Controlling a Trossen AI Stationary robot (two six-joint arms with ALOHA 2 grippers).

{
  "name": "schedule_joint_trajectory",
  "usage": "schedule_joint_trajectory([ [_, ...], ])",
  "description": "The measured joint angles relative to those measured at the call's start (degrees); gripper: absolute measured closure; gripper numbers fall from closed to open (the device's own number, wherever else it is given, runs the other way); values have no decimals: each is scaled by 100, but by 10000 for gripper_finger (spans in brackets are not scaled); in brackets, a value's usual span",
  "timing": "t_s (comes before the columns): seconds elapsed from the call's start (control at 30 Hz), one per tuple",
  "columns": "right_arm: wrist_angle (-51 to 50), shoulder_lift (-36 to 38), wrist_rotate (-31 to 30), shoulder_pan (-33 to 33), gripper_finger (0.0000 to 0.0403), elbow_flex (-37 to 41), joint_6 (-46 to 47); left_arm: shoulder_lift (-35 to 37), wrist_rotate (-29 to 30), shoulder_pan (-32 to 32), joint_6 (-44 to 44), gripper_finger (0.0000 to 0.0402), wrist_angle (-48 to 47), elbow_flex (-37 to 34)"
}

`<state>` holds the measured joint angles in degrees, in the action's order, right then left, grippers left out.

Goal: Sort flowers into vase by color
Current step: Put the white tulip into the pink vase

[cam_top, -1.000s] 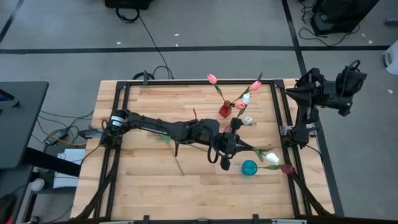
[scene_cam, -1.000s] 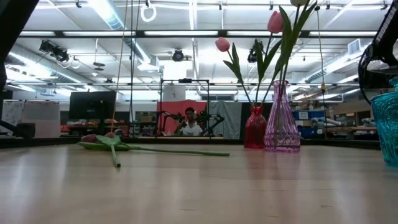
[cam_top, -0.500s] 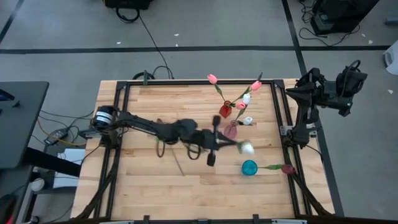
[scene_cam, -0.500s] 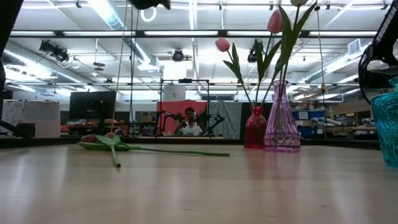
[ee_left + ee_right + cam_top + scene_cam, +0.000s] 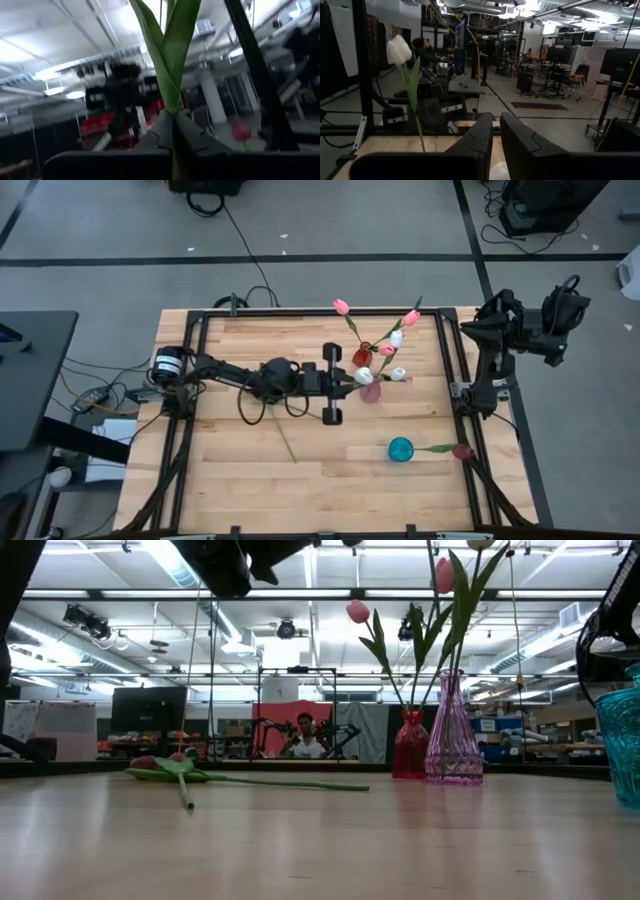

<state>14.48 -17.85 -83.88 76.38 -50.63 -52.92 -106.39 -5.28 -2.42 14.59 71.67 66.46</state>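
Note:
My left gripper (image 5: 348, 380) is shut on a white tulip whose head (image 5: 363, 375) stands just beyond the fingers, next to the red vase (image 5: 360, 358) and the pink vase (image 5: 370, 392). Pink and white tulips (image 5: 396, 338) lean out of those vases. A maroon tulip (image 5: 460, 451) leans out of the teal vase (image 5: 400, 449). Two other flowers lie flat on the table, partly under the left arm. My right gripper (image 5: 496, 131) is shut on nothing, off the table's right edge. My left gripper pinches the white tulip's green stem (image 5: 173, 125) between its two fingers, just below where the leaves (image 5: 170, 55) fan out. The fingers slant upward from the table's left side. The tulip is lifted clear of the table, rising beyond the fingertips.
The table's dark metal frame (image 5: 200, 330) runs along its edges. In the low view the lying flowers are at the left and the vases (image 5: 453, 730) at the right. A person sits far behind the table (image 5: 305, 735). Bare wood lies near the front edge.
My left gripper has gone from beside the teal vase toward the table's far-left, up to the red and pink vases, and has tipped upward. The white tulip came with it: its head left the maroon tulip and swung up close to the gripper. The grip stayed shut.

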Motion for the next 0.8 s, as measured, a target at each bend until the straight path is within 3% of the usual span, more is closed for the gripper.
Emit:
schedule_joint_trajectory([
  [0.2,7,0,30,0,353,-1,-84,-208,69,42,82,397,420,52],
  [0.5,4,-2,101,0,353,0,-66,-855,869,122,494,397,1273,264],
  [0.8,0,-2,61,0,353,0,-75,-852,861,281,246,397,992,264],
])
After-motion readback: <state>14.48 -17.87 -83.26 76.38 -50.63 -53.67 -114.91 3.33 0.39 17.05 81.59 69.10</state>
